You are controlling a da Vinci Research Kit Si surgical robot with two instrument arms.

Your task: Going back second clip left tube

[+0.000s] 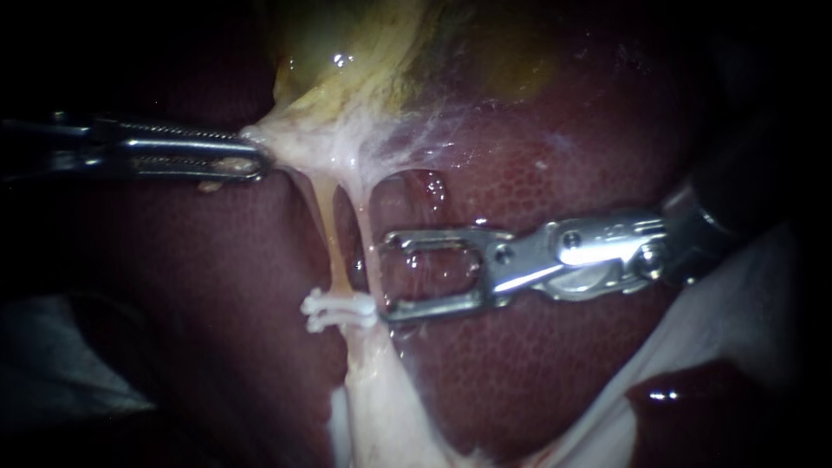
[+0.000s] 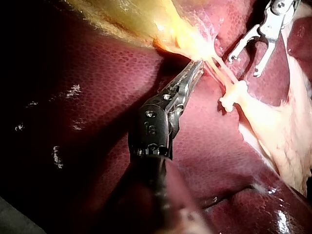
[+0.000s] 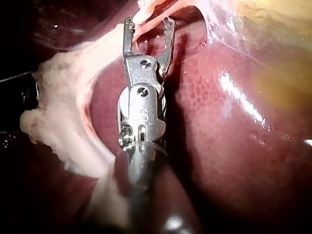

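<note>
left instrument (image 1: pixel 256 158): pincer clamped on white tissue (image 1: pixel 290 143) beside gallbladder (image 1: pixel 364 52) | right instrument (image 1: pixel 387 276): pincer apart (wide gap), just right of clip (image 1: pixel 338 310) on left tube (image 1: pixel 329 238)

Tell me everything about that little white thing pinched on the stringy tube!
The clip is small, white and looks like plastic. It lies crosswise, shut around the pale tube, with a knobbly end sticking out away from the right instrument. Dark red liver lies behind it. The right instrument, open, sits right beside the clip's other end; I cannot tell whether they touch.
</note>
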